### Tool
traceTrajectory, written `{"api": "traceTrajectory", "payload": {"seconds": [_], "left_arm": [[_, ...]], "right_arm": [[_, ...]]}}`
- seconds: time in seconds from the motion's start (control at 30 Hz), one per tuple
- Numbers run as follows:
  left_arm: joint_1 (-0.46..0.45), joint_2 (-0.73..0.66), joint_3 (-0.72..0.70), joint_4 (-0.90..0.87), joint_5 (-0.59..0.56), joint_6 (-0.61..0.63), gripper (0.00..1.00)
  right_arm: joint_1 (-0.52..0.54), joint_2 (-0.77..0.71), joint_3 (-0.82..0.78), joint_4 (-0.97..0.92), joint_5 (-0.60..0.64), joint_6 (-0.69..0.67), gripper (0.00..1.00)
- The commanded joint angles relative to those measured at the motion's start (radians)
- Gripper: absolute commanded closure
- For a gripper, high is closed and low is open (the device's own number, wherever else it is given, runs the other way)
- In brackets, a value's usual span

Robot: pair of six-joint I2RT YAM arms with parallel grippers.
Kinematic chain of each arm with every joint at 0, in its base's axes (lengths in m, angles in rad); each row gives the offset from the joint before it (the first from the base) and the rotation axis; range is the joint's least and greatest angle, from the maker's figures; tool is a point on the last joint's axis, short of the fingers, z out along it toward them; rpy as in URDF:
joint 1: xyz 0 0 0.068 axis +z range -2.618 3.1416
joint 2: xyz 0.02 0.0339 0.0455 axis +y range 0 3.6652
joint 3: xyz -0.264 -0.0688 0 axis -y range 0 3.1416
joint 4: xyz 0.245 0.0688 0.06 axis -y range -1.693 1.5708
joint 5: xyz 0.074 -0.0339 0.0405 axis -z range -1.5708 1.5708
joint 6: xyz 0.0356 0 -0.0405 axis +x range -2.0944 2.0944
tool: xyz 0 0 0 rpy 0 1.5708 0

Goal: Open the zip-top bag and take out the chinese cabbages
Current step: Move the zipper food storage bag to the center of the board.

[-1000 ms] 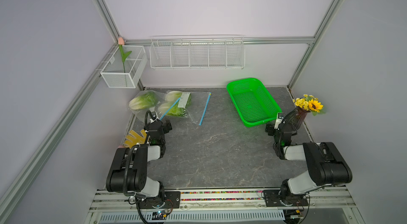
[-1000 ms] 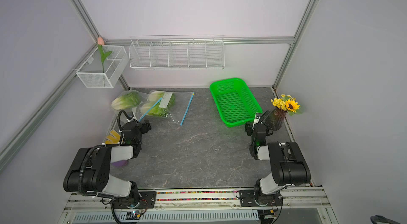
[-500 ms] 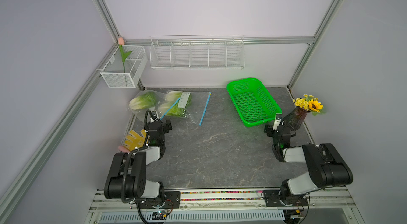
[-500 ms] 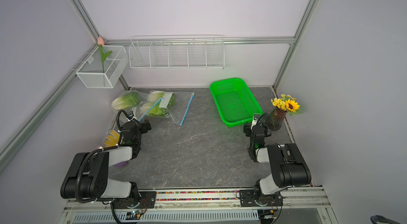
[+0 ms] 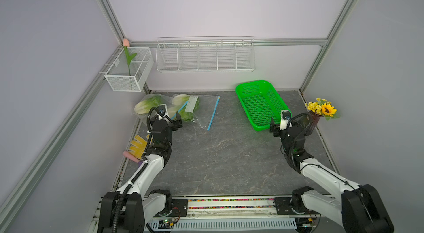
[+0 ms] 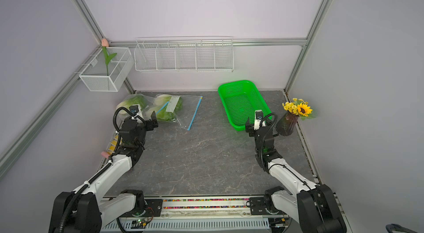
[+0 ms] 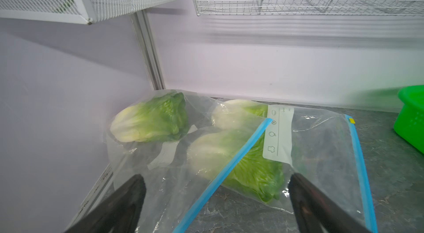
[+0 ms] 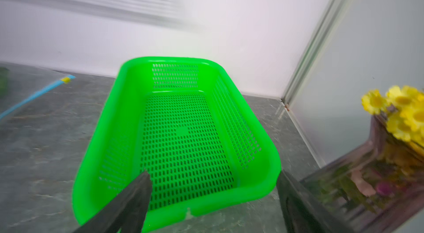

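The clear zip-top bag [image 5: 206, 110] [image 7: 321, 151] lies flat at the back left of the table, with a long blue zip strip [image 5: 213, 112] on its right edge. Three chinese cabbages show through clear plastic: one near the corner [image 5: 146, 105] [image 7: 149, 119] and two to its right [image 7: 238, 112] [image 7: 229, 158]. A shorter blue strip [image 7: 229, 170] crosses these two. My left gripper [image 5: 169, 118] [image 6: 146, 120] [image 7: 216, 176] is open just in front of the plastic, holding nothing. My right gripper [image 5: 278, 126] [image 8: 213, 172] is open at the near end of the green basket, empty.
The green basket [image 5: 254, 82] [image 8: 167, 60] stands at the back right. A vase of sunflowers [image 5: 321, 110] sits right of my right gripper. A wire rack [image 5: 204, 55] and a mesh box with a tulip [image 5: 128, 60] hang on the walls. A yellow and pink object [image 5: 137, 144] lies at the left edge.
Both arms have unfolded and reached farther back. The left gripper has come closer to the bag, the right one closer to the basket. Both stay open.
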Motion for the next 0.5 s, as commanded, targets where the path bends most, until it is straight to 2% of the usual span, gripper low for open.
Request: {"api": "traceTrajectory", "payload": {"seconds": [0.0,0.13,0.23,0.37,0.47], "left_arm": [[-0.011,-0.013,0.072,-0.101,0.067,0.019,0.01],[-0.019,-0.045,0.111,-0.165,0.122,0.022,0.01],[-0.024,-0.074,0.125,-0.189,0.158,0.053,0.01],[-0.035,-0.112,0.150,-0.258,0.174,0.096,0.01],[-0.042,-0.149,0.161,-0.319,0.185,0.135,0.01]], "right_arm": [[0.070,0.004,0.120,-0.237,-0.056,0.064,0.12],[0.200,0.156,0.337,-0.387,-0.076,0.116,0.12],[0.268,0.316,0.518,-0.464,-0.129,0.226,0.12],[0.317,0.520,0.687,-0.463,-0.229,0.359,0.11],[0.322,0.657,0.814,-0.509,-0.324,0.513,0.11]]}}
